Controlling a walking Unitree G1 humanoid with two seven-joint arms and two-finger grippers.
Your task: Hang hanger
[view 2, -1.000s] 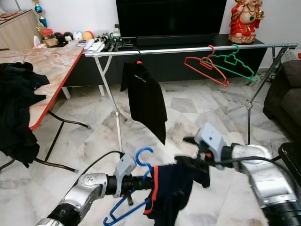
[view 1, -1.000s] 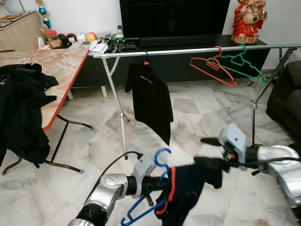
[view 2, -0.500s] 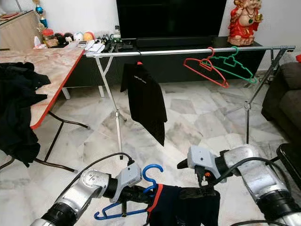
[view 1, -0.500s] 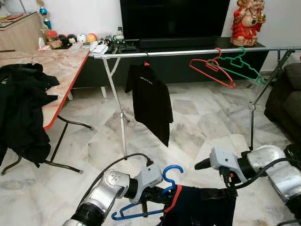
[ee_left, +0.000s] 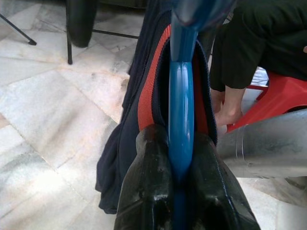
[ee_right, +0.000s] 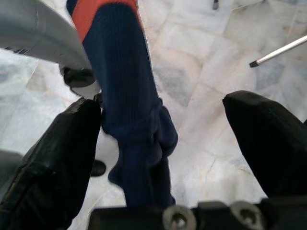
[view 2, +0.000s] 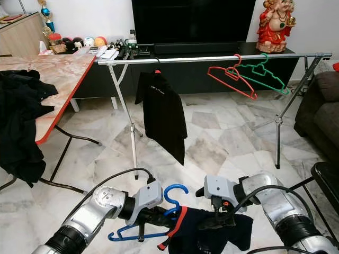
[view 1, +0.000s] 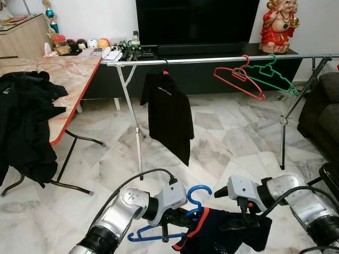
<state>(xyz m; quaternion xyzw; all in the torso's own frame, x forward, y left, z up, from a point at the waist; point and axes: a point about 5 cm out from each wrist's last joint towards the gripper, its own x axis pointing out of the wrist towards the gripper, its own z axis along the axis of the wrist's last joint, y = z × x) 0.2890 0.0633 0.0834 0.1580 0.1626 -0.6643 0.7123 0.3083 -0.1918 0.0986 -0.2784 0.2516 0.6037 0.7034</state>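
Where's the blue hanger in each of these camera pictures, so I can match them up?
Left eye view: blue hanger low, centre-left, in the left gripper.
Right eye view: low centre.
Left wrist view: running up the middle, clamped between the fingers.
Right wrist view: I can't make it out.
Shared landmark: the navy shirt with red collar.

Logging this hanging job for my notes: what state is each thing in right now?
Blue hanger: gripped by the left pincer, tilted, low over the floor.
Navy shirt: partly on the blue hanger, drooping.
Right pincer: open, beside the navy shirt.
Black shirt: hanging on the rail.
Red hanger: bare, on the rail.
Green hanger: bare, on the rail.
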